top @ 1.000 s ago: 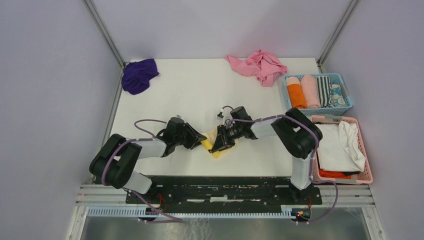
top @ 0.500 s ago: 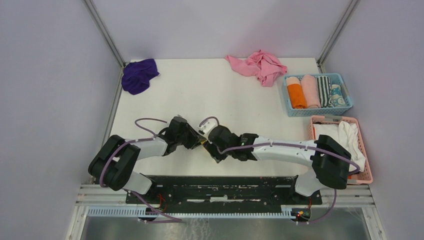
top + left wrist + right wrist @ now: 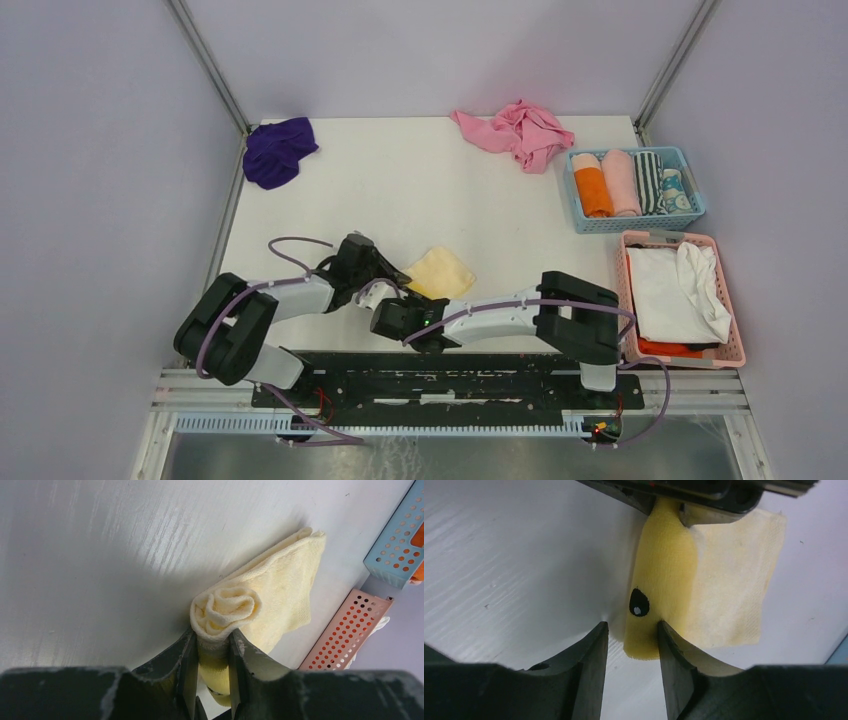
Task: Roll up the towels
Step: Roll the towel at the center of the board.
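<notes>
A pale yellow towel (image 3: 440,272) lies near the table's front, partly rolled along its left edge. The roll (image 3: 227,605) shows as a spiral in the left wrist view. My left gripper (image 3: 388,277) is shut on one end of this roll (image 3: 212,636). My right gripper (image 3: 398,306) is low at the front edge and open. Its fingertips (image 3: 631,630) straddle the other end of the roll (image 3: 664,580), which bears a black dot. The right finger touches the roll. The flat part of the towel (image 3: 734,580) spreads to the right.
A purple towel (image 3: 278,150) lies crumpled at the back left and a pink towel (image 3: 515,132) at the back. A blue basket (image 3: 690,213) at the right holds several rolled towels. A pink basket (image 3: 728,290) holds white and orange cloth.
My right gripper has turned about a quarter turn nearly in place, leaving the towel uncovered. My left gripper has stayed on the roll.
</notes>
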You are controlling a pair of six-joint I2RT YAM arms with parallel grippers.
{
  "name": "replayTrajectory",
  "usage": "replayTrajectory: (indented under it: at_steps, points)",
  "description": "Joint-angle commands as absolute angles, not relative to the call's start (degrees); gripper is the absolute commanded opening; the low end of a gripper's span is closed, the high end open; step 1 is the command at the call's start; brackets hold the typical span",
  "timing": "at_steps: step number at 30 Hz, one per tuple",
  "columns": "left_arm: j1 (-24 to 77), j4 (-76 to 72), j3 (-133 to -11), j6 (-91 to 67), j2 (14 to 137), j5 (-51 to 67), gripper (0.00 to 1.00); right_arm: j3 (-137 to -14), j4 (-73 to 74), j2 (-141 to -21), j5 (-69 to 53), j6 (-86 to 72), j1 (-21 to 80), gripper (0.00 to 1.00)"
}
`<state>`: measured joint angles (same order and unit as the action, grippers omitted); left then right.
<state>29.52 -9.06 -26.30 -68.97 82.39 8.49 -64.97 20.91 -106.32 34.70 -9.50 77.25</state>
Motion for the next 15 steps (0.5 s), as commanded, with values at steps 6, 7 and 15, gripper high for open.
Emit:
replayTrajectory:
  at_steps: [6,7,15]
  points:
    - [29.8,-2.3,-21.9,-68.1,81.5,4.6,0.31,-68.9,27.1,-112.4,42.4,-10.1,77.2,0.49]
    - [29.9,-2.4,-21.6,-68.1,81.5,4.6,0.31,-68.8,27.1,-112.5,42.8,-10.1,77.1,0.49]
    - [29.8,-1.8,-23.3,-66.1,84.1,5.0,0.3,-66.4,23.1,-108.1,41.1,-5.0,76.6,0.5]
